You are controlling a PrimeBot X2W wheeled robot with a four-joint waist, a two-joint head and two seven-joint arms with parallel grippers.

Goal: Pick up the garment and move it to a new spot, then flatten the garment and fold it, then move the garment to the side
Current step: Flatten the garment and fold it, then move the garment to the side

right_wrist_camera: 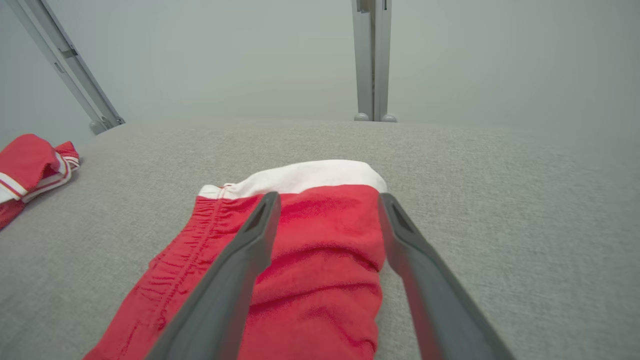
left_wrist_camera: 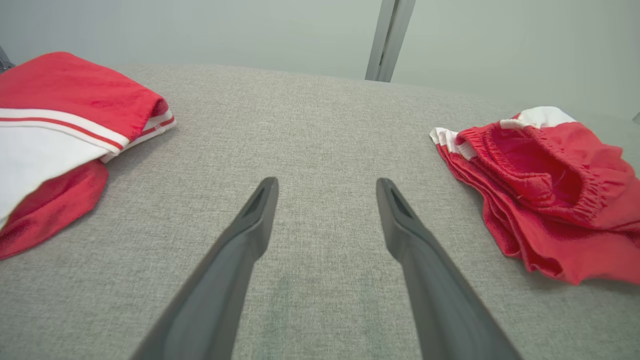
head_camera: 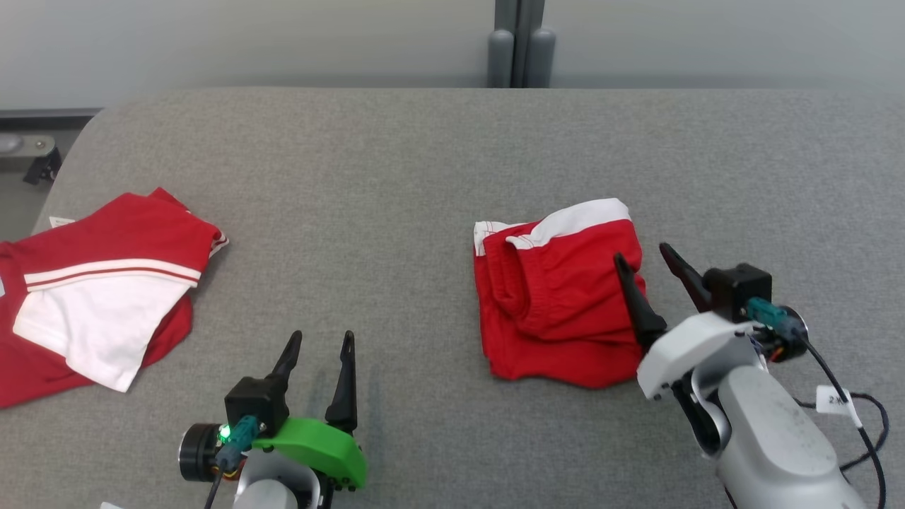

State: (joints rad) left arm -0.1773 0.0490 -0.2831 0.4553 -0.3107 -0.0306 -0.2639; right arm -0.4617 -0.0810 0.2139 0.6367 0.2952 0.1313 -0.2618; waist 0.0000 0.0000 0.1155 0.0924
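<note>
Beneath the right gripper's (head_camera: 642, 253) spread fingers (right_wrist_camera: 235, 280) lies the folded red garment (head_camera: 551, 304), white band (head_camera: 580, 215) beyond the fingertips. The left gripper's (head_camera: 322, 334) fingers, also spread, hover over grey table (head_camera: 424, 177); the cable tag's (head_camera: 833, 401) writing is unreadable.

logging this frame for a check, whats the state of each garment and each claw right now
red shorts: folded into a compact bundle, lying on the table, not held
red and white shirt: loosely bunched, lying at the table's left side, untouched
left claw: open, empty, over bare table
right claw: open, empty, fingers over the shorts' right edge
</note>
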